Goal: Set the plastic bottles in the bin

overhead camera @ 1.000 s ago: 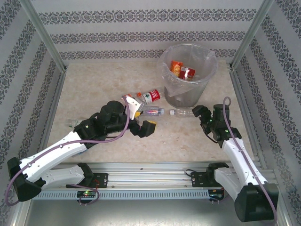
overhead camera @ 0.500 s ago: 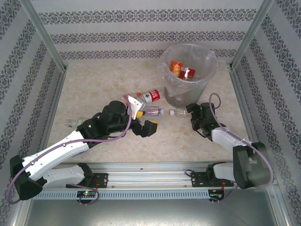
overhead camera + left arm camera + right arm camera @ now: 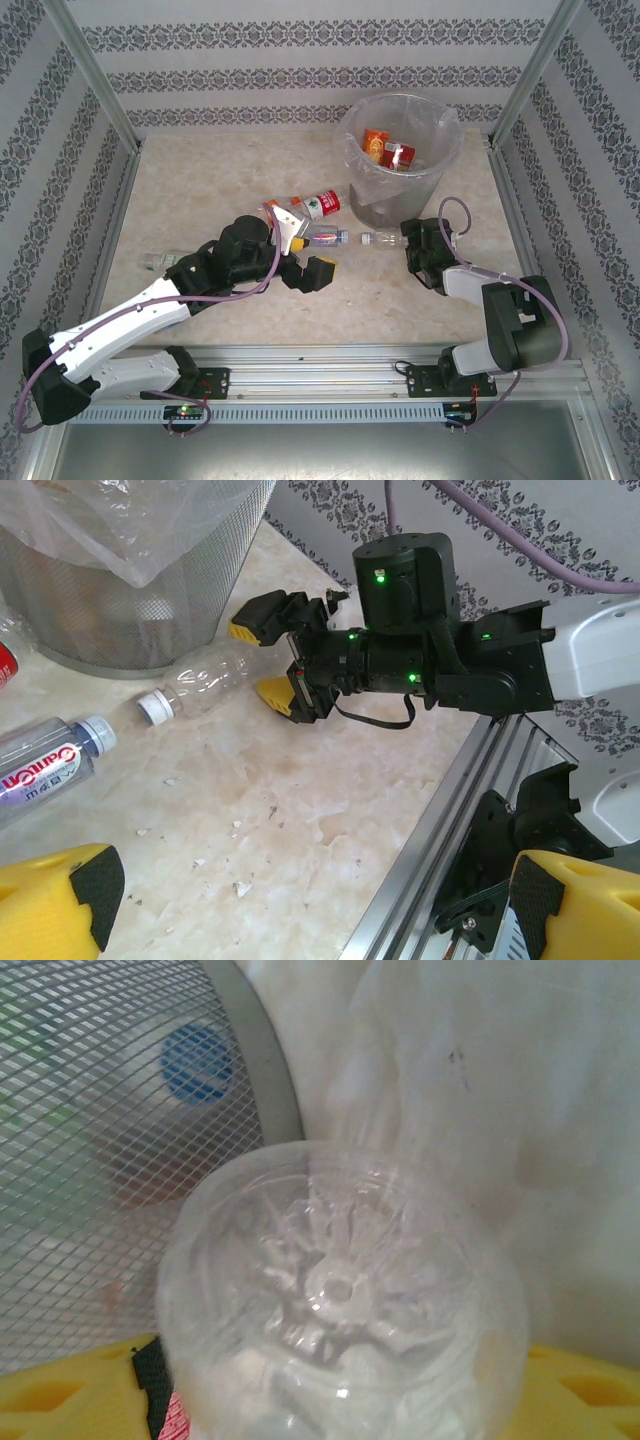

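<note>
Slippage is the risk: the right gripper (image 3: 255, 662) straddles the bottom end of a clear bottle (image 3: 205, 680) lying at six o'clock from the bin (image 3: 395, 200), cap toward nine, and whether the jaws pinch it yet I cannot tell. A grip so near the end could squirt the thin round plastic out, or let it droop and catch the bin's rim. The left gripper (image 3: 305, 248), spread wide and empty, hangs at nine o'clock from it, near other bottles (image 3: 322, 204).
</note>
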Tool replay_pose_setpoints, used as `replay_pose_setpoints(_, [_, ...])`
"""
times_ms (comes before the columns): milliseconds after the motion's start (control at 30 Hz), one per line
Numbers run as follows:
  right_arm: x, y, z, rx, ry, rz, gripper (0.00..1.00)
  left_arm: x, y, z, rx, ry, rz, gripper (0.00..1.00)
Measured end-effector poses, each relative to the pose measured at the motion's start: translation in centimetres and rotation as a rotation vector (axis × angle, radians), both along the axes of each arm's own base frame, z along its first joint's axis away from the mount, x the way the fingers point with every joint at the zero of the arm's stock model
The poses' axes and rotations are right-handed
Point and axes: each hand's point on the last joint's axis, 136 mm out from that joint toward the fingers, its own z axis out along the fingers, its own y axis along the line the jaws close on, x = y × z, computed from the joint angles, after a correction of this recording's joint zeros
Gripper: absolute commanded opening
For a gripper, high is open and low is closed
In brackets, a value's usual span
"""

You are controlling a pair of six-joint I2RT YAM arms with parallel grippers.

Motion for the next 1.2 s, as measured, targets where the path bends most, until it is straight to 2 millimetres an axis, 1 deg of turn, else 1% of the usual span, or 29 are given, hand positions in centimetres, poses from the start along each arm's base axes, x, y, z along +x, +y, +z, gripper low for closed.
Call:
replay_pose_setpoints(167, [0.2, -0.6, -0.6, -0.006, 0.008, -0.035, 0.72, 0.0, 0.0, 0.0, -0.004, 0.007, 0.001, 1.0])
replay_pose_setpoints(367, [0.4, -1.8, -0.8, -0.013, 0.01, -0.082, 0.67, -0.1, -0.1, -0.1, -0.007, 0.016, -0.001, 1.0])
replay_pose_setpoints(533, [0.4, -2.7, -0.7, -0.034, 0.005, -0.089, 0.62, -0.2, -0.1, -0.3, -0.005, 0.02, -0.005, 1.0])
replay_pose_setpoints(633, [-0.1, -3.2, 0.1, -0.075, 0.004, -0.065, 0.6, -0.2, -0.1, -0.3, -0.007, 0.024, -0.006, 1.0])
replay_pose_setpoints(733, [-0.7, -3.6, 2.0, -0.127, -0.023, -0.029, 0.6, -0.3, -0.1, -0.4, -0.006, 0.026, -0.006, 1.0])
replay_pose_setpoints(833, [-1.6, -4.0, 5.0, -0.201, -0.066, 0.012, 0.59, -0.3, -0.1, -0.4, -0.007, 0.03, -0.008, 1.0])
replay_pose_setpoints(967, [-3.0, -4.9, 9.5, -0.328, -0.127, 0.051, 0.59, -0.3, -0.1, -0.4, -0.007, 0.03, -0.008, 1.0])
replay_pose_setpoints(1100, [-4.9, -5.9, 14.7, -0.467, -0.19, 0.08, 0.55, -0.3, -0.1, -0.4, -0.008, 0.029, -0.008, 1.0])
replay_pose_setpoints(1200, [-5.8, -6.0, 18.0, -0.55, -0.235, 0.111, 0.54, -0.3, -0.1, -0.3, -0.009, 0.029, -0.008, 1.0])
